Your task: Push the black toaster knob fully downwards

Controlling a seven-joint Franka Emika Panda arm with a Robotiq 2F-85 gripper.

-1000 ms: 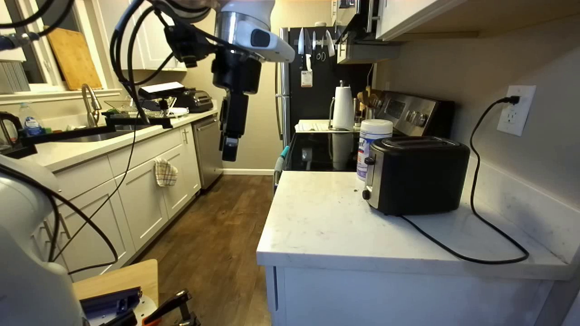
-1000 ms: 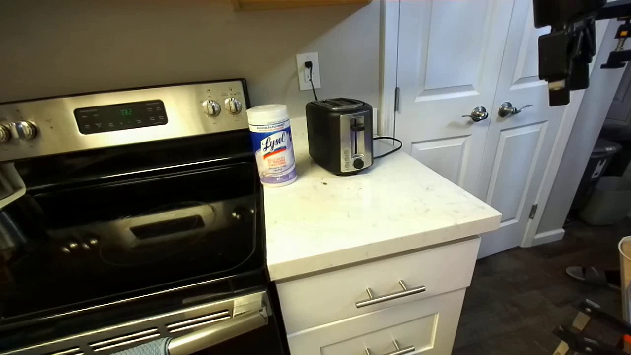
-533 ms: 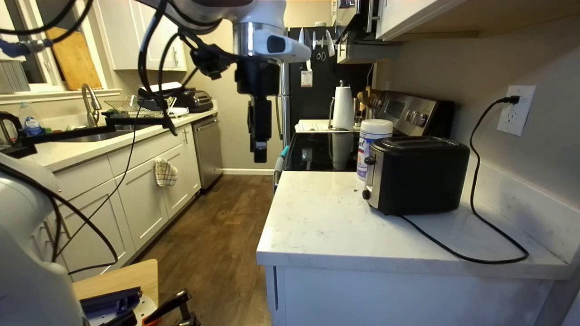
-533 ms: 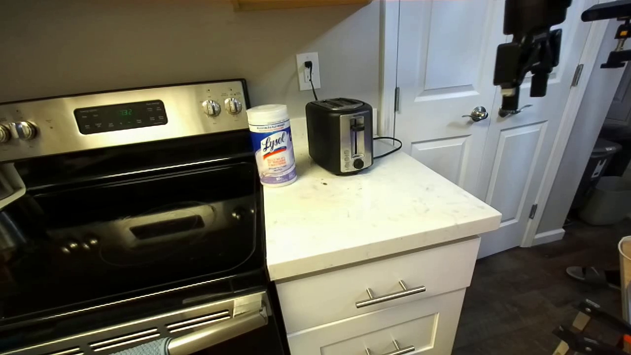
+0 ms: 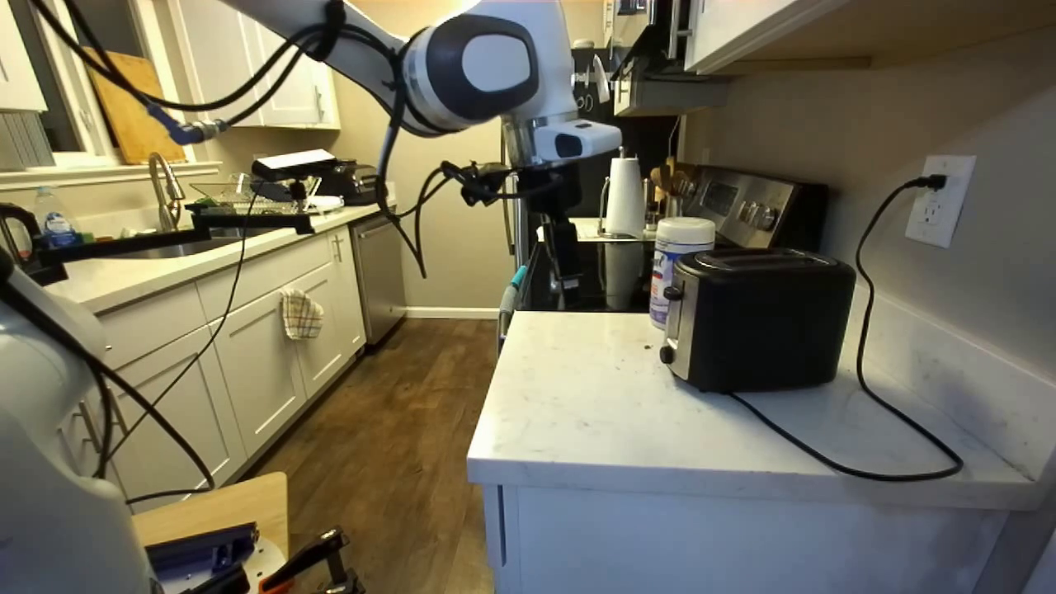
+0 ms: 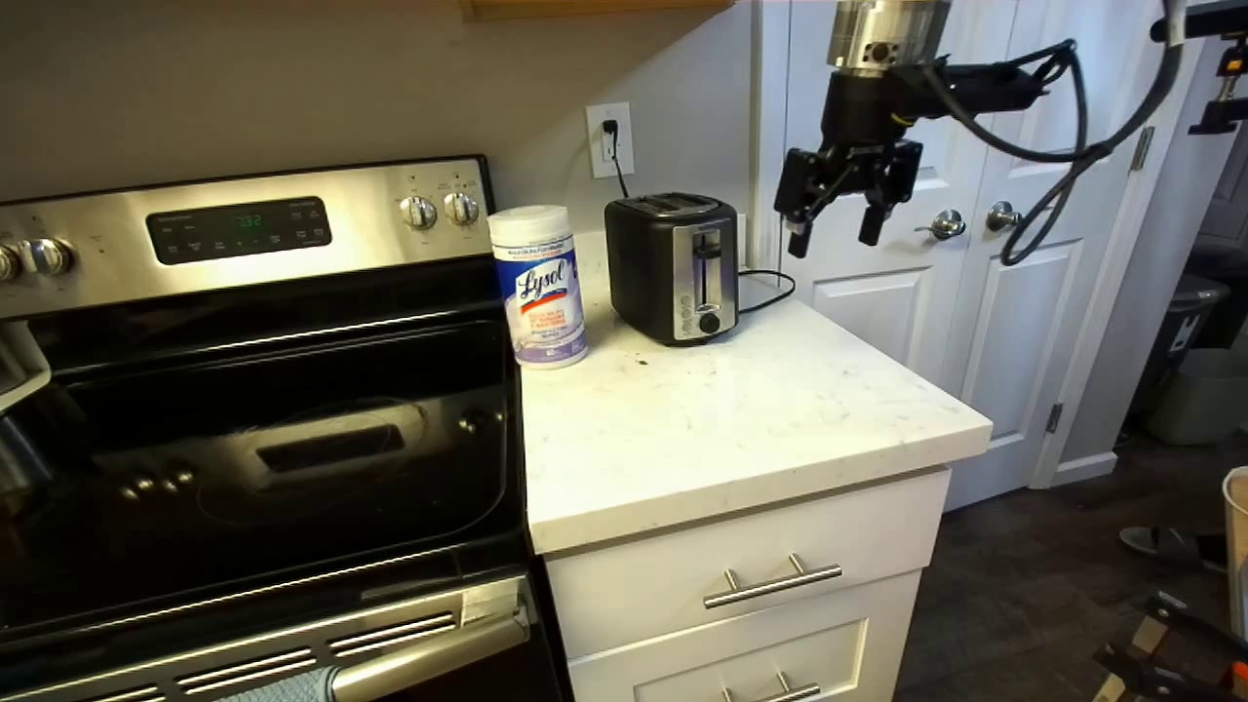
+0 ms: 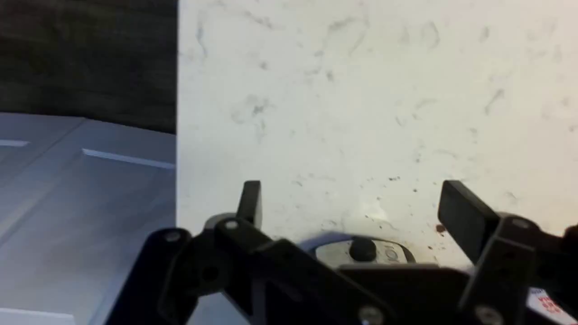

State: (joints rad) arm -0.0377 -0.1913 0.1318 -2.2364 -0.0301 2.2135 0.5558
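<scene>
The black toaster [image 5: 767, 322] stands upright on the counter in both exterior views [image 6: 643, 263]. Its black lever knob [image 5: 674, 293] sits near the top of the slot in the silver end panel [image 6: 708, 252]. A round black dial [image 6: 710, 323] is low on that panel; it also shows in the wrist view [image 7: 362, 249]. My gripper [image 6: 836, 239] is open and empty, pointing down, in the air over the counter on the lever side of the toaster, apart from it. In the wrist view its fingers [image 7: 353, 196] are wide apart; the lever knob is hidden there.
A white wipes container [image 6: 542, 302] stands beside the toaster, near the stove [image 6: 292, 429]. The toaster's black cord [image 5: 866, 470] loops over the counter [image 5: 569, 412] to the wall outlet [image 5: 940, 202]. A wall cabinet [image 5: 792, 41] overhangs the counter.
The arm has swung towards the counter and toaster, and the gripper has turned so its spread fingers show clearly. The toaster and its lever knob have not moved.
</scene>
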